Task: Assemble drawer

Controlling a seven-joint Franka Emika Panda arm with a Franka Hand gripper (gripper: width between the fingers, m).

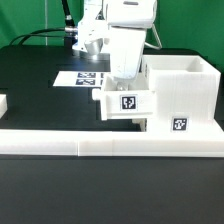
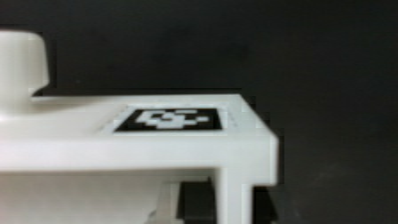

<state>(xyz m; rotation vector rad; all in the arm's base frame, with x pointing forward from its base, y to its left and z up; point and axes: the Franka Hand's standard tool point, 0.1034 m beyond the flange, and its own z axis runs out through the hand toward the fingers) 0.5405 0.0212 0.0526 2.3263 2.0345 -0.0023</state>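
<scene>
A small white tray [image 1: 125,103] with a black-and-white tag on its front sits against the left side of the large cubic casing [image 1: 185,95] in the exterior view. The casing is open at the top and tagged low on its front. I cannot tell how far in the tray sits. My gripper [image 1: 122,82] comes down from above and is shut on the tray's wall. In the wrist view, the tray [image 2: 125,150] shows its tag and a white rounded knob [image 2: 18,60]. My gripper [image 2: 231,205] holds the thin white wall between its dark fingers [image 2: 196,205].
The long low white border wall [image 1: 100,143] runs across the middle of the black table. The marker board [image 1: 80,77] lies flat behind the tray. Another white part [image 1: 3,103] shows at the exterior view's left edge. Cables lie at the back left.
</scene>
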